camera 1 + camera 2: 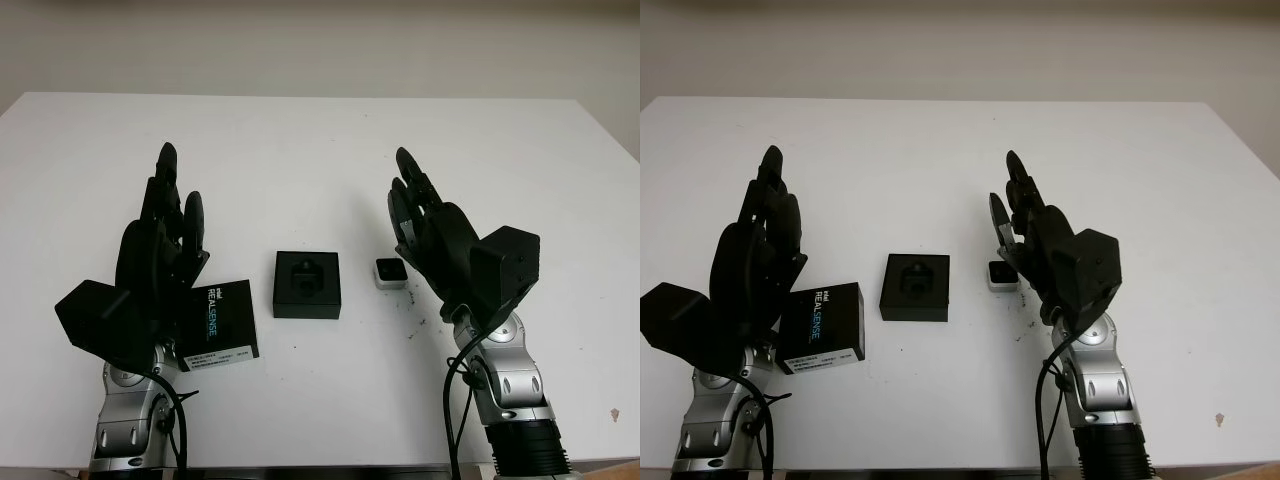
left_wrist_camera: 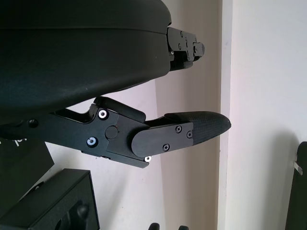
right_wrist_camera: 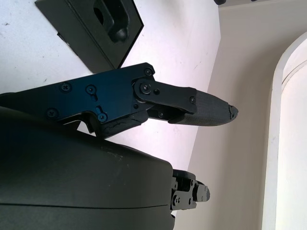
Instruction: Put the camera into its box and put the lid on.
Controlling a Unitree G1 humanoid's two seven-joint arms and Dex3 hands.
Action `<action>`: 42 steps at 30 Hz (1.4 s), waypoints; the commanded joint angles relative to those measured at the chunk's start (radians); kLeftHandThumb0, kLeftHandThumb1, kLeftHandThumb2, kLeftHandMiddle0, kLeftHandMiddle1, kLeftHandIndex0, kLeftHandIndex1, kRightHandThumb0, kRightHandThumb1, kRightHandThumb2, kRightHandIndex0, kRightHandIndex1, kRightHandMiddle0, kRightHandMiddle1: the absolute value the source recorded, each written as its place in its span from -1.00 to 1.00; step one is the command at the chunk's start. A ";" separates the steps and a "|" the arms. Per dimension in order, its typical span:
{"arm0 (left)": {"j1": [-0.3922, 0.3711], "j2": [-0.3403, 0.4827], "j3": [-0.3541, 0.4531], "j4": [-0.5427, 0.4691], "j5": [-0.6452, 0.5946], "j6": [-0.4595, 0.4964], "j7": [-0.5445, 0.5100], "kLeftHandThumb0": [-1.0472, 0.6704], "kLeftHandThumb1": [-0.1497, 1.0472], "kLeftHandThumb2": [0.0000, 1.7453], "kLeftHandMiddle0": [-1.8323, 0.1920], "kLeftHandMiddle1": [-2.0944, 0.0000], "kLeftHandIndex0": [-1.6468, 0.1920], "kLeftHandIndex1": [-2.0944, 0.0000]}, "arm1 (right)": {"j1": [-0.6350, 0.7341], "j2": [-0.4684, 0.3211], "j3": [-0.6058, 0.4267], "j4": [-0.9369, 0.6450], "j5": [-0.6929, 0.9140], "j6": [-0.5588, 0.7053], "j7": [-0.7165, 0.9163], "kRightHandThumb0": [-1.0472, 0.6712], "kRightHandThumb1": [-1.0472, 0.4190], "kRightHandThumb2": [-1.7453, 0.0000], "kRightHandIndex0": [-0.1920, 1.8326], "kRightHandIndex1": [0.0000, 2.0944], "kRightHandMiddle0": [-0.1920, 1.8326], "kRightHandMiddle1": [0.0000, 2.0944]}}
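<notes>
Looking down from the head views, the open black box [image 1: 307, 284] sits mid-table [image 1: 320, 140], its lid [image 1: 221, 324] printed REALSENSE just beside the empty, released left hand [image 1: 165, 240], and the small camera [image 1: 388, 271] lies between the box and the equally empty right hand [image 1: 425, 225]. The left wrist view shows an extended fingertip [image 2: 201, 128] above a box corner [image 2: 57, 201]. The right wrist view shows the box [image 3: 96, 24] beyond a straight finger [image 3: 206, 109].

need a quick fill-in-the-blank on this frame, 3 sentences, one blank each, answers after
1. The small camera sits on the white table beside the ____ hand.
2. The open box lies between the camera and the ____ printed REALSENSE.
3. Both hands, including the left hand, hold ____.

Missing words: right; lid; nothing
</notes>
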 commanded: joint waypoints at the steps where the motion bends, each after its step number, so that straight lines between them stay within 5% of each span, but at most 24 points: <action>1: -0.022 -0.002 -0.003 -0.010 -0.005 0.002 -0.001 -0.49 1.00 -0.37 0.79 0.94 0.77 0.94 | -0.003 0.001 -0.004 -0.009 0.004 -0.010 -0.002 -0.58 -1.00 0.34 -0.87 -0.94 -0.85 -0.94; 12: -0.014 -0.005 -0.009 -0.009 -0.003 -0.014 -0.008 -0.48 1.00 -0.34 0.82 0.95 0.79 0.95 | 0.005 -0.006 -0.012 -0.020 0.014 0.000 0.013 -0.57 -1.00 0.34 -0.87 -0.94 -0.84 -0.94; 19: 0.002 -0.017 -0.013 -0.027 -0.004 -0.006 0.002 -0.47 1.00 -0.34 0.80 0.94 0.77 0.95 | -0.007 -0.032 -0.023 -0.046 -0.008 -0.005 0.001 -0.56 -1.00 0.66 -0.78 -0.91 -0.78 -0.91; 22: 0.006 -0.022 -0.014 -0.035 -0.004 0.002 0.005 -0.46 1.00 -0.34 0.79 0.94 0.77 0.95 | -0.034 -0.087 -0.029 -0.045 -0.023 -0.034 0.036 -0.48 -0.92 0.90 -0.73 -0.89 -0.74 -0.89; 26: 0.014 -0.025 -0.016 -0.042 -0.004 0.006 0.004 -0.46 1.00 -0.33 0.80 0.95 0.78 0.95 | -0.087 -0.217 0.002 -0.029 -0.181 -0.092 0.041 -0.46 -0.79 0.96 -0.62 -0.85 -0.62 -0.83; 33: 0.018 -0.029 -0.023 -0.050 0.006 0.013 0.015 -0.47 1.00 -0.33 0.80 0.95 0.79 0.95 | -0.200 -0.407 0.056 0.036 -0.343 -0.143 0.139 -0.30 -0.59 0.97 -0.56 -0.85 -0.54 -0.79; 42: 0.026 -0.031 -0.027 -0.051 0.011 0.006 0.020 -0.48 1.00 -0.34 0.80 0.95 0.79 0.95 | -0.246 -0.519 0.172 0.074 -0.553 -0.161 0.216 -0.36 -0.52 0.94 -0.35 -0.81 -0.36 -0.86</action>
